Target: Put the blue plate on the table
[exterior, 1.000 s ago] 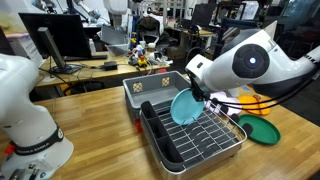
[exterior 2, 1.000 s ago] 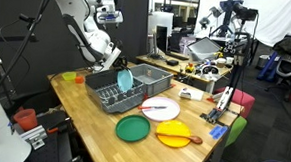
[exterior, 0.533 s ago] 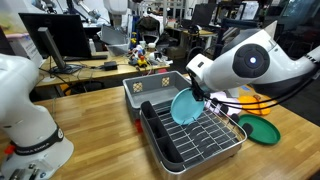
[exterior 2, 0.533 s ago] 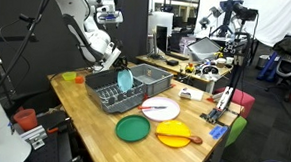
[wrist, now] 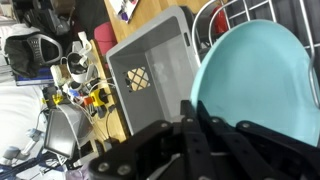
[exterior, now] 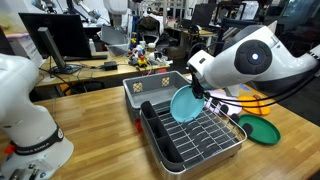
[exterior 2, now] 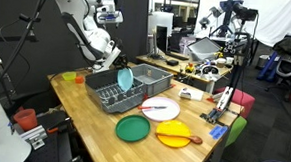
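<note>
The blue plate [exterior: 184,104] stands on edge in the wire dish rack [exterior: 212,136] beside the grey bin [exterior: 150,88]. It also shows in an exterior view [exterior 2: 126,79] and fills the right of the wrist view [wrist: 262,78]. My gripper [exterior: 199,93] [exterior 2: 117,63] is at the plate's upper rim. In the wrist view its fingers [wrist: 188,118] sit close together with the rim between them, shut on the plate. The wooden table [exterior: 90,120] [exterior 2: 91,118] carries the bin.
A dark green plate [exterior 2: 134,128] [exterior: 262,131], an orange plate [exterior 2: 173,135] and a white plate [exterior 2: 160,109] lie on the table beside the bin. A red cup stands just off the table's edge. A white robot base [exterior: 28,120] is nearby.
The arm and the plate have shifted very slightly up and sideways; otherwise nothing has visibly moved.
</note>
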Robot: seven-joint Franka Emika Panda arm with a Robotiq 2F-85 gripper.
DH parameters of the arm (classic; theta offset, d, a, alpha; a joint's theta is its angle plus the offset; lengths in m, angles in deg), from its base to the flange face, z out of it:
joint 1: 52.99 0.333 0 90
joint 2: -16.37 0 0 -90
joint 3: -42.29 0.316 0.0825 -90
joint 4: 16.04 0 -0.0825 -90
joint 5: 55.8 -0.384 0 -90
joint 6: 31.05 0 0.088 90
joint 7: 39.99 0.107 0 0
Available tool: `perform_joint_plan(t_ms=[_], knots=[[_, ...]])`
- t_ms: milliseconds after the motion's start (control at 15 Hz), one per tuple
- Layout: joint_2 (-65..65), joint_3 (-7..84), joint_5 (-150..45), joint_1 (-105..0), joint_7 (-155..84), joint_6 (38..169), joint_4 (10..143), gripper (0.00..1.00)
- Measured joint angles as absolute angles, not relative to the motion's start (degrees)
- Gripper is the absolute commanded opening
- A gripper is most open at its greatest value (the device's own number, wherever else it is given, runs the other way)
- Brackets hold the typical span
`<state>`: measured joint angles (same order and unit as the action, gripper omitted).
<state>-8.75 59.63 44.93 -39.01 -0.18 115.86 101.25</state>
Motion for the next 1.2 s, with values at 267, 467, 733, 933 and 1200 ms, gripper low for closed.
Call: perform_joint_plan(t_ms=[267, 467, 733, 933, 1200], knots=[[-7.1, 59.6, 44.93, -39.02, 0.54, 115.87, 101.24, 0.01], [-5.69, 59.43, 44.93, -39.06, 1.26, 115.86, 101.27, 0.01], [-4.24, 58.84, 44.92, -39.23, 1.31, 115.85, 101.67, 0.01], [-2.97, 58.36, 44.61, -39.69, 1.41, 115.85, 102.27, 0.01], [0.65, 57.61, 43.05, -40.8, 2.02, 115.87, 103.75, 0.01]])
